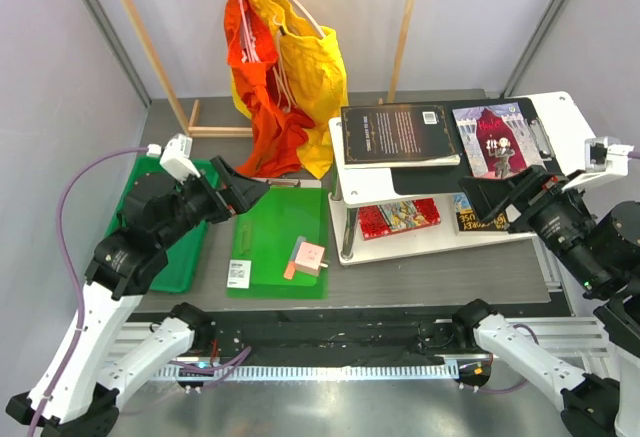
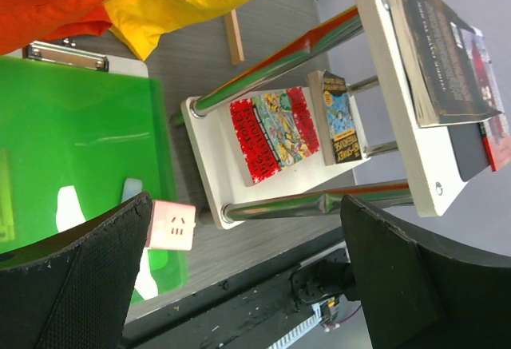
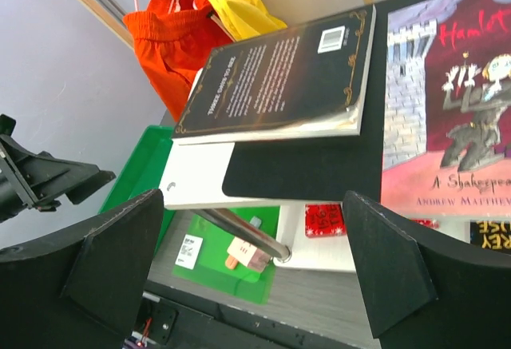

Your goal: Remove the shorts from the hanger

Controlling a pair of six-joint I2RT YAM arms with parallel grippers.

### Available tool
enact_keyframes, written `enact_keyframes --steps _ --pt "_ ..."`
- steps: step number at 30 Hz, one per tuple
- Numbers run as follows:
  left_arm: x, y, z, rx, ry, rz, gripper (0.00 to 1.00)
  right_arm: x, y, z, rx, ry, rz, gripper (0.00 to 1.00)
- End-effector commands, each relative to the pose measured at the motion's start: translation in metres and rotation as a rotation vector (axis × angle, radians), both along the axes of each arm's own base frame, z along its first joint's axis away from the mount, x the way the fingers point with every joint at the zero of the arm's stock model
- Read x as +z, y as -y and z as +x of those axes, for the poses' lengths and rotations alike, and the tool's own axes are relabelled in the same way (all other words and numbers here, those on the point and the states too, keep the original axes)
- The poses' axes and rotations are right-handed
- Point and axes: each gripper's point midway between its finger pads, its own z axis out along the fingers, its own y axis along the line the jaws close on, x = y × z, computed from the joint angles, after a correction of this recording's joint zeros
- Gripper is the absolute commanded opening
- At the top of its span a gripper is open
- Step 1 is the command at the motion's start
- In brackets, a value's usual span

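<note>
While your left end effector (image 1: pixel 243 189) and right end effector (image 1: pixel 488 201) stand wide open, empty, the shorts (image 1: pixel 300 72) hang on the hanger (image 1: pixel 297 5), far beyond the left one.

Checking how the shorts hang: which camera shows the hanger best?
Top view: the hanger shows its hook and one arm above the shorts. The left wrist view shows only the shorts' lower cloth; the right wrist view, mostly books and shelf, no clear hanger.
</note>
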Motion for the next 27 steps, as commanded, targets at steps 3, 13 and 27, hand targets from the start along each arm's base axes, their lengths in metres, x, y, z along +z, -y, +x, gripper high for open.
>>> enact_keyframes --steps 3,13,27 --pt "0.011 -0.012 -0.001 0.017 0.025 0.086 1.0 0.024 -0.01 0.036 -0.02 0.088 -0.068 1.0" --pt "0.008 -0.018 0.007 0.025 -0.022 0.198 0.99 0.014 -0.082 0.114 0.151 0.074 -0.159 1.0" --pt "0.024 -0.062 -0.001 0.189 0.039 0.297 0.99 0.04 -0.221 0.16 0.228 0.138 -0.302 1.0"
